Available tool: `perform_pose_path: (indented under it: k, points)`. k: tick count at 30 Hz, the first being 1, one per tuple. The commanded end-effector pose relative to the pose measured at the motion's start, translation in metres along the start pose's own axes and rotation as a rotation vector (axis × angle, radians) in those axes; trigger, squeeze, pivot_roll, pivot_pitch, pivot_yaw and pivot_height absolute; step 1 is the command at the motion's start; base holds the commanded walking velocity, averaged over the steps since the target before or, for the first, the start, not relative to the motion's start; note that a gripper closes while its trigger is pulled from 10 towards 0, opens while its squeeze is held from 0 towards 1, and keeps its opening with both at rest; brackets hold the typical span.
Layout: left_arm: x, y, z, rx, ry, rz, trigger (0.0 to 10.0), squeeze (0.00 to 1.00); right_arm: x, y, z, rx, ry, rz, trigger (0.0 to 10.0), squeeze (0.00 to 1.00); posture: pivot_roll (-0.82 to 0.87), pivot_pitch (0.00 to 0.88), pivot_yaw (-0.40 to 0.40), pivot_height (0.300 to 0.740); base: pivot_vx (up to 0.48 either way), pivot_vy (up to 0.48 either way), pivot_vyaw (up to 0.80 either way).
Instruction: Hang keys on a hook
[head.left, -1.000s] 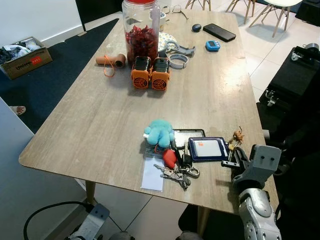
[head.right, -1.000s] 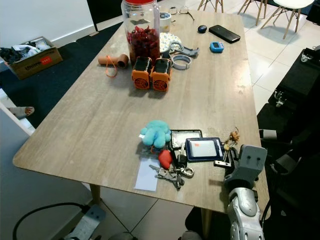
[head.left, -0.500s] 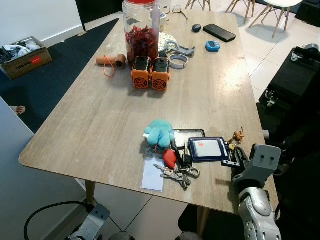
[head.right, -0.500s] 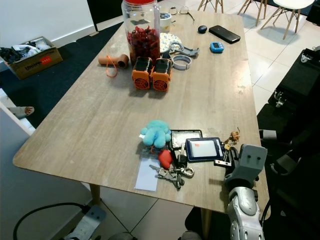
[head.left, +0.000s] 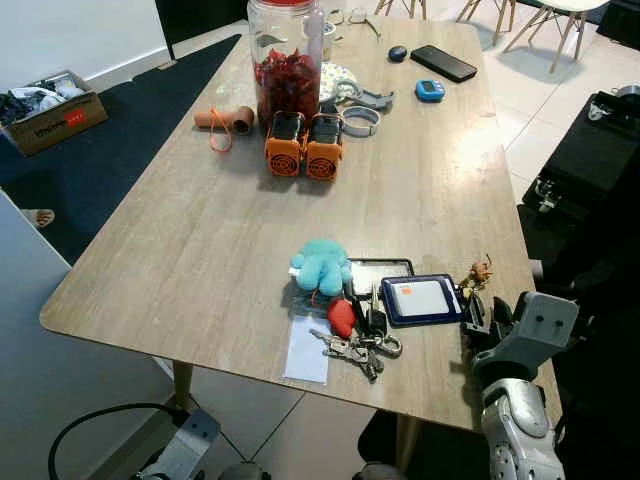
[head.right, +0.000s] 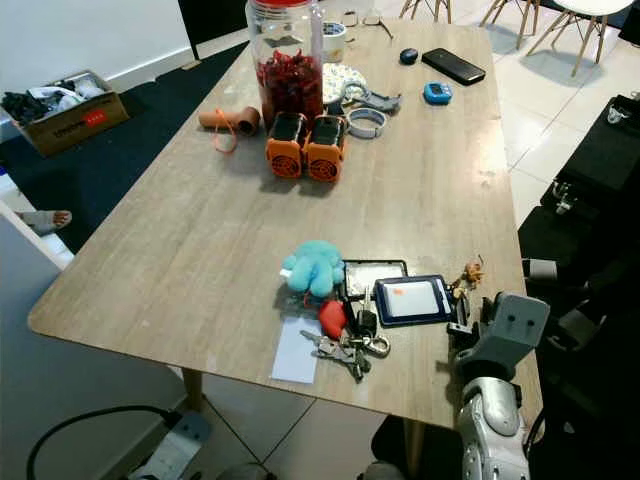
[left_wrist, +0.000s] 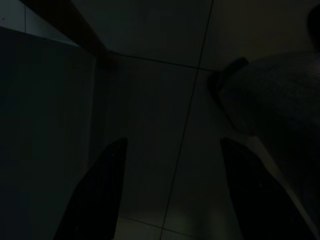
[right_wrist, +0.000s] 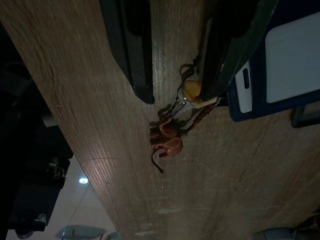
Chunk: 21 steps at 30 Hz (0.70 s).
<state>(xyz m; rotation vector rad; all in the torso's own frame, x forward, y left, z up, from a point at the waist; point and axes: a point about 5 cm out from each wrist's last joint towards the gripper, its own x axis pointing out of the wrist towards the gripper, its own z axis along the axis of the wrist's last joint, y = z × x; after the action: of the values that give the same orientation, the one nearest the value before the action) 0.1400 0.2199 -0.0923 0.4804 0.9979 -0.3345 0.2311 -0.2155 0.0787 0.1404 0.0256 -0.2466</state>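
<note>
Status: early, nothing hung yet. The long light-wood table (head.left: 200, 230) carries two sets of keys. One is a bunch of silver keys with a red fob and metal ring (head.left: 355, 340), lying near the front edge beside a teal plush octopus toy (head.left: 320, 265), a white paper slip (head.left: 306, 350) and a dark-blue card holder with white insert (head.left: 420, 298). The other is a small key ring with a brown animal charm (right_wrist: 170, 137), lying just beyond the card holder's right end, towards the table's right edge. The right gripper (right_wrist: 175, 75) is over that edge of the table, its jaws apart, with one black finger (right_wrist: 132, 45) on the bare wood to one side of the charm ring and the other over the ring's clasp and the card holder's end; nothing is clamped. The left gripper (left_wrist: 170, 195) hangs idle below table level in dim light, jaws apart and empty. No hook can be made out. Further back stand a clear jar of red dried contents (head.left: 285, 55), two orange cylindrical units (head.left: 303, 145) and a black phone (head.left: 441, 62). Remaining, as judged: closing on the keys, lifting them, carrying them to a hook and hanging them.
</note>
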Motion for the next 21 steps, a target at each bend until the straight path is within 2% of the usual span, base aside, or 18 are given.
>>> perform_pose_path:
  k: [1,7,21]
  points:
    - [-0.003,0.004,-0.009,0.018,0.035,0.011,10.0,0.09,-0.003,-0.002,-0.012,0.008,0.059,-0.020,10.0,0.00,0.04,0.122,0.009,0.740,0.000,0.000,0.00]
    - [-0.002,0.005,-0.009,0.030,0.046,0.022,10.0,0.09,0.001,-0.002,-0.012,-0.002,0.070,-0.027,10.0,0.00,0.04,0.122,0.009,0.740,0.000,0.000,0.00]
    - [-0.002,0.007,-0.010,0.042,0.064,0.041,10.0,0.10,0.013,0.011,-0.016,-0.027,0.142,0.004,10.0,0.00,0.04,0.124,0.006,0.740,0.000,0.000,0.00]
